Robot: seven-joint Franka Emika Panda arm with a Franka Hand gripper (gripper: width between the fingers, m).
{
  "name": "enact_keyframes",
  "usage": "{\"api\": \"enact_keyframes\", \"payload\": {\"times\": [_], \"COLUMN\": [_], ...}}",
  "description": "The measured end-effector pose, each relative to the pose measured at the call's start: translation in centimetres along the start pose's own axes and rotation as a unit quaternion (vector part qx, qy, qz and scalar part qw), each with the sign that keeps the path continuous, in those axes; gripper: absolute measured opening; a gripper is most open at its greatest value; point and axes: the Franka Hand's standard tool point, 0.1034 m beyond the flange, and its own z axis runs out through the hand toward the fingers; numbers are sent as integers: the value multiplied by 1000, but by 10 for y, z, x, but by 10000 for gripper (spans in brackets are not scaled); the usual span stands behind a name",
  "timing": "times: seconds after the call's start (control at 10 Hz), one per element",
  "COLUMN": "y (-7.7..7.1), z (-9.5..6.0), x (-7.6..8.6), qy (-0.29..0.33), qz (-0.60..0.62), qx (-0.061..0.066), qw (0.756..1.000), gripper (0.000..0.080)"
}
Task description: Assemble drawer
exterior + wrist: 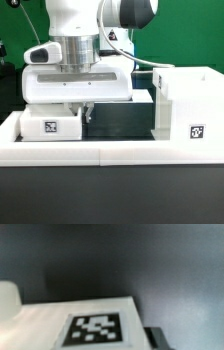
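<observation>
A small white tray (50, 124) with a black-and-white tag stands at the exterior view's left, behind the low border wall. The big box housing (186, 104) stands at the right, with a tag on its front. My gripper (85, 109) hangs low between them, its fingers right at the tray's right edge. In the wrist view the tray's tagged face (95, 330) fills the near part, blurred. One dark fingertip (155, 335) shows beside it and the other is hidden. The jaws are closing on the tray's right wall. A second white part (143, 100) shows behind my hand.
The long low white border wall (110, 152) runs along the front of the black table (118, 122). A rounded white shape (8, 297) sits at the edge of the wrist view. Cables hang behind the arm.
</observation>
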Motion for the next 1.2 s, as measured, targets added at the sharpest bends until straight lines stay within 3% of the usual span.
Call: {"api": "enact_keyframes", "payload": {"times": [0.7,1.0,1.2], "y": [-2,-29,-37], "z": [-1,-11,-20], "x": [1,4,8], "qy": [0,-15,-33], "qz": [-4,-50,-89], "qx": [0,8,22], "qw": [1000,999,995], "gripper": [41,42,42]}}
